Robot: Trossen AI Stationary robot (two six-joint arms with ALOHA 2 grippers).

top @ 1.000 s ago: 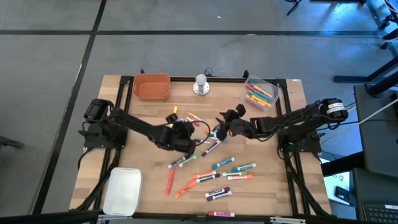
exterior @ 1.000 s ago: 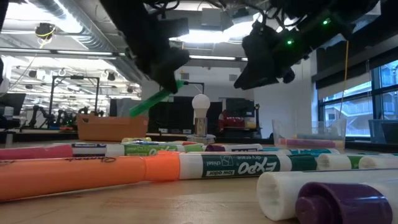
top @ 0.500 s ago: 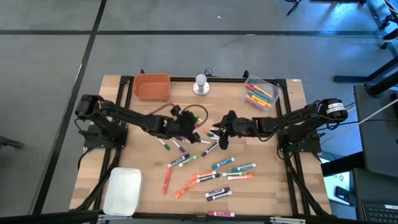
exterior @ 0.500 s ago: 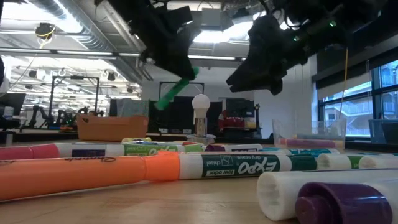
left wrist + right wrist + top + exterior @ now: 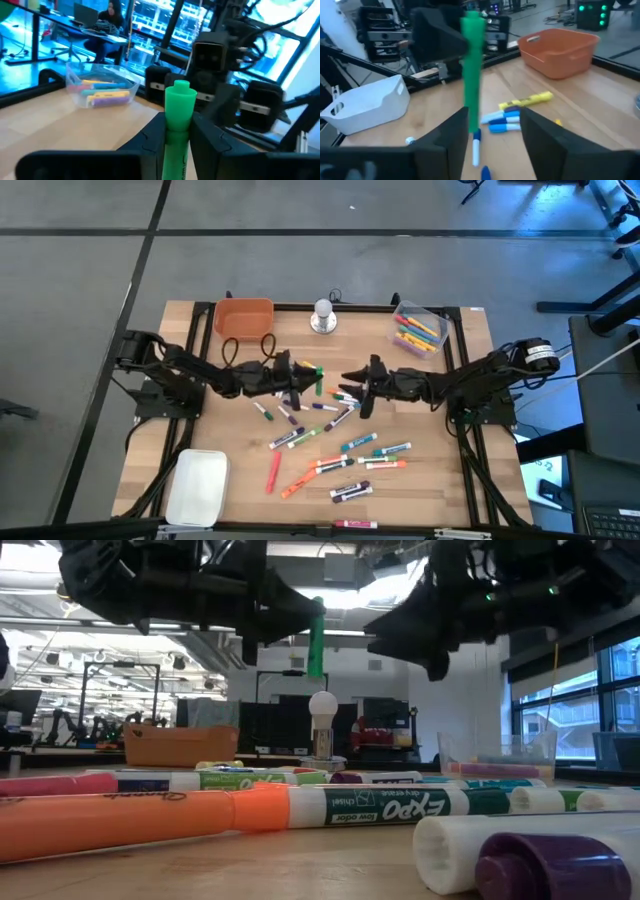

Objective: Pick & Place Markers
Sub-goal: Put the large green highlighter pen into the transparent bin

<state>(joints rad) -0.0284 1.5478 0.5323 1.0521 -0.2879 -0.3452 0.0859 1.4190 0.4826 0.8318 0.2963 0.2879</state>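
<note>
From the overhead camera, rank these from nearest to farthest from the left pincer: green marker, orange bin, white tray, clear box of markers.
1. green marker, gripped in the left pincer at table centre.
2. orange bin, at the back left.
3. clear box of markers, at the back right.
4. white tray, at the front left corner.

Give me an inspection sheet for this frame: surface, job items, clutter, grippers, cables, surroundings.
Surface: wooden table, black frame.
Job's things: green marker held upright above the table; loose markers scattered mid-table; more in clear bin.
Clutter: orange bin, white bin, silver knob-like object.
Grippers: left gripper shut on green marker; right gripper open, facing that marker, fingers still short of it, not closed.
Cables: cable loop on left arm, over orange bin's edge.
Surroundings: a person seated at a desk.
</note>
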